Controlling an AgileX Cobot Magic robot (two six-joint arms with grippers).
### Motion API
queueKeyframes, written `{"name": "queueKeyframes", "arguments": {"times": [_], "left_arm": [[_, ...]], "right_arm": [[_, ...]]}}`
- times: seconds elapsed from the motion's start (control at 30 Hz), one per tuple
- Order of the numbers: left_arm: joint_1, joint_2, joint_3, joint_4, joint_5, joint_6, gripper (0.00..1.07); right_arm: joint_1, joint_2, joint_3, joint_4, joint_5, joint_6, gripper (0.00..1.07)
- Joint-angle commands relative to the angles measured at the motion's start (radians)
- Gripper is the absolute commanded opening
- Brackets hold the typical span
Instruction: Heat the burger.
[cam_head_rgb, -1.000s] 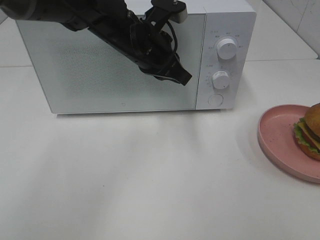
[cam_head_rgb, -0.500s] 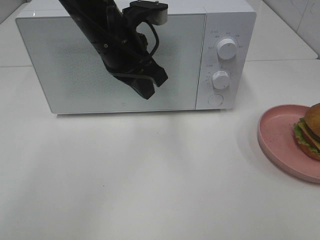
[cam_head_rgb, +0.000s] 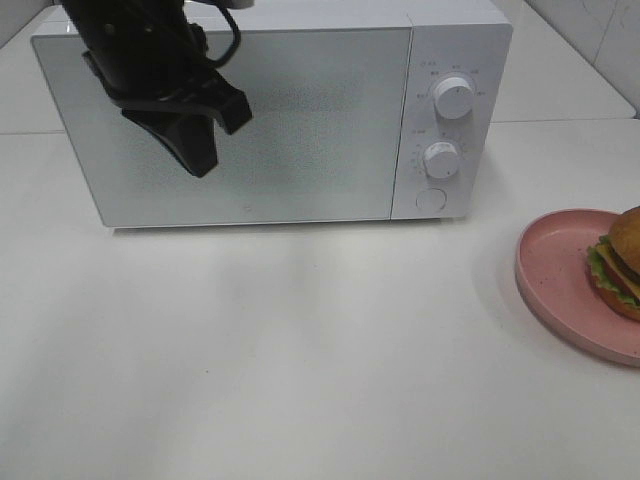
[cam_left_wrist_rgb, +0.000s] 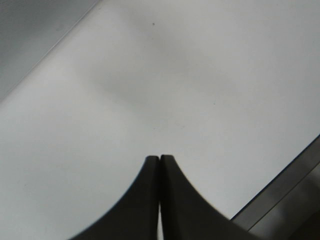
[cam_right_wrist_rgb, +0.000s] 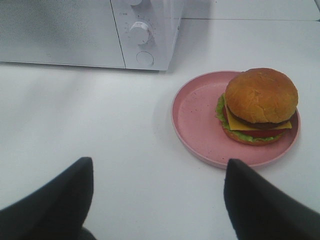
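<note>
Right wrist view shows the burger (cam_right_wrist_rgb: 260, 106) best: a golden-brown domed bun over a dark patty, a yellow cheese slice with a corner drooping out, a red tomato layer and green lettuce frilling out at the side. It sits on a round pink plate (cam_right_wrist_rgb: 197, 112), toward the plate's far side from the microwave (cam_right_wrist_rgb: 90, 30), and lies ahead of the right gripper (cam_right_wrist_rgb: 157, 192), nearer its right-hand finger than the other, well apart from both. That gripper's two dark fingers stand spread wide, with only bare white table (cam_right_wrist_rgb: 100, 115) between them; it holds nothing and touches nothing visible.

In the exterior high view the left arm reaches in from the upper left, and the left gripper (cam_head_rgb: 200, 150) hangs in front of the microwave's closed door, pointing down toward the table. In the left wrist view its two fingertips (cam_left_wrist_rgb: 172, 172) are pressed together with no gap, and nothing is pinched between them; below them is plain white tabletop. The burger is far off to the side of these jaws, at the right edge of the exterior high view.
</note>
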Motion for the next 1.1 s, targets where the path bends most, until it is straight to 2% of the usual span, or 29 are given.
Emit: {"name": "queueKeyframes", "arguments": {"times": [0.03,0.07,0.1,0.13,0.2,0.23,0.27,0.3,0.4,0.5,0.8,0.87,0.9,0.97,1.07,1.1], "left_arm": [[0.075,-0.022,-0.001,0.004,0.07,-0.036,0.0],[0.123,-0.037,0.003,0.006,0.07,-0.075,0.0],[0.123,-0.037,0.003,0.006,0.07,-0.075,0.0],[0.184,-0.069,0.023,0.006,0.07,-0.119,0.0],[0.2,-0.083,0.029,0.006,0.069,-0.131,0.0],[0.246,-0.117,0.053,0.011,0.069,-0.151,0.0],[0.246,-0.117,0.053,0.011,0.069,-0.151,0.0],[0.292,-0.157,0.082,0.023,0.069,-0.167,0.0],[0.338,-0.236,0.132,0.05,0.069,-0.203,0.0],[0.361,-0.319,0.183,0.074,0.068,-0.214,0.0],[0.364,-0.57,0.309,0.084,0.067,-0.242,0.0],[0.364,-0.671,0.369,0.084,0.067,-0.242,0.0],[0.364,-0.671,0.369,0.084,0.067,-0.242,0.0],[0.364,-0.812,0.452,0.084,0.067,-0.242,0.0],[0.364,-0.853,0.477,0.084,0.067,-0.237,0.0],[0.364,-0.929,0.53,0.084,0.067,-0.237,0.0]], "right_arm": [[-0.002,-0.027,0.002,0.002,-0.014,-0.001,0.68],[-0.002,-0.027,0.002,0.002,-0.014,-0.001,0.68],[-0.002,-0.027,0.002,0.002,-0.014,-0.001,0.68],[-0.002,-0.027,0.002,0.002,-0.014,-0.001,0.68],[-0.002,-0.027,0.002,0.002,-0.014,-0.001,0.68],[-0.002,-0.027,0.002,0.002,-0.014,-0.001,0.68],[-0.002,-0.027,0.002,0.002,-0.014,-0.001,0.68],[-0.002,-0.027,0.002,0.002,-0.014,-0.001,0.68],[-0.002,-0.027,0.002,0.002,-0.014,-0.001,0.68],[-0.002,-0.027,0.002,0.002,-0.014,-0.001,0.68],[-0.002,-0.027,0.002,0.002,-0.014,-0.001,0.68],[-0.002,-0.027,0.002,0.002,-0.014,-0.001,0.68],[-0.002,-0.027,0.002,0.002,-0.014,-0.001,0.68],[-0.002,-0.027,0.002,0.002,-0.014,-0.001,0.68],[-0.002,-0.027,0.002,0.002,-0.014,-0.001,0.68],[-0.002,-0.027,0.002,0.002,-0.014,-0.001,0.68]]}}
